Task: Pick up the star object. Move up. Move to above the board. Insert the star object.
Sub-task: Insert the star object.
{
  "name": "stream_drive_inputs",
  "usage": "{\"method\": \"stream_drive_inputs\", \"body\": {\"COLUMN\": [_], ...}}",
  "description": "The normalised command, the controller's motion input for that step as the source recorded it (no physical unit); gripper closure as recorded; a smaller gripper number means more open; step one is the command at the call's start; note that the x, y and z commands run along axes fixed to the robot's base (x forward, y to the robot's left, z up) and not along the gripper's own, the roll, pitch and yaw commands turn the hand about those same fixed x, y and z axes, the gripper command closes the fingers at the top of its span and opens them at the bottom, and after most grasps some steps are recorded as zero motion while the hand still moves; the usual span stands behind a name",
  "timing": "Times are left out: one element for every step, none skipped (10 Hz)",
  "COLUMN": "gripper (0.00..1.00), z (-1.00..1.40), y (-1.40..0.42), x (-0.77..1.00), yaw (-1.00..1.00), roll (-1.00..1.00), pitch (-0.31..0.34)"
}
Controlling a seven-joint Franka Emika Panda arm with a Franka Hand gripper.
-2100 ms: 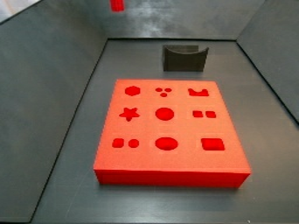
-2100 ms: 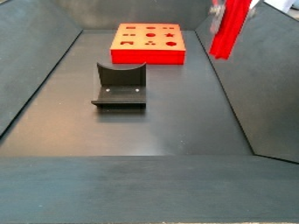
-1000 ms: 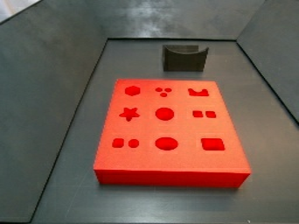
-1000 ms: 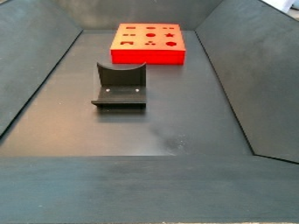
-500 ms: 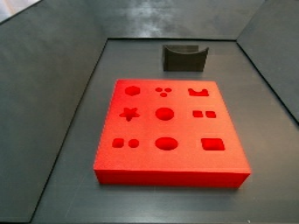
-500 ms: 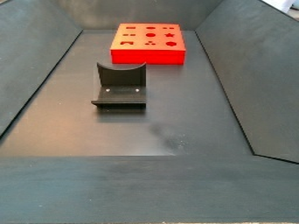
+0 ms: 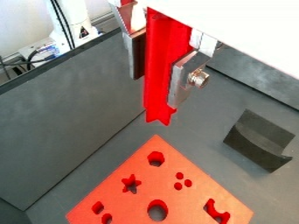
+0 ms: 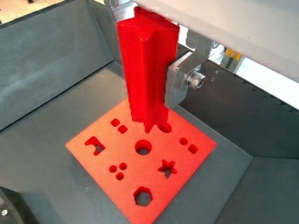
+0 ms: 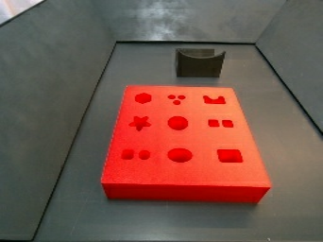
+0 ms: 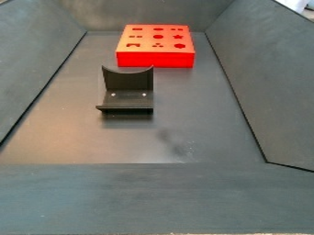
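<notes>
Gone from both side views, the gripper grasps the star object above the board.

No readable text, label or number shows on anything in these views.

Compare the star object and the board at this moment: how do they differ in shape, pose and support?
The star object is a tall slim peg; the board is a wide flat block with shaped cut-outs. The star object hangs upright, clamped in the gripper high above the floor; the board lies flat on it. In both side views only the board shows; the star object is out of frame. Both are the same red.
</notes>
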Motion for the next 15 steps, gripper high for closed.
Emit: {"method": "stream_drive_inputs", "body": {"gripper": [1.00,1.00,1.00,1.00,1.00,1.00,1.00,1.00,1.00,1.00,1.00,1.00,1.00,1.00,1.00], "z": [0.00,-0.51,-0.99,-1.00,-1.00,-0.94,-0.83,-0.77,-0.74,-0.74,-0.81,-0.85,-0.89,-0.91,-0.86], "y": [0.00,-0.08,-0.25,-0.32,-0.17,-0.37,-0.22,-0.19,-0.16,-0.06,-0.02,0.00,0.00,0.00,0.00], "x": [-0.03,-0.29,-0.45,-0.46,-0.47,-0.32,-0.04,0.00,0.05,0.18,0.22,0.23,0.19,0.17,0.19], "yaw": [0.00,0.00,0.05,0.12,0.08,0.17,0.00,0.00,0.00,-0.03,-0.04,-0.04,-0.03,-0.02,-0.01], "roll": [0.00,0.01,0.04,0.03,0.00,0.07,0.00,-0.02,-0.03,-0.02,0.00,0.00,0.00,0.00,0.00], "pitch": [0.000,-0.076,-0.003,0.000,0.000,0.000,0.000,-0.010,-0.019,-0.043,-0.066,-0.053,-0.040,-0.041,-0.054]}}
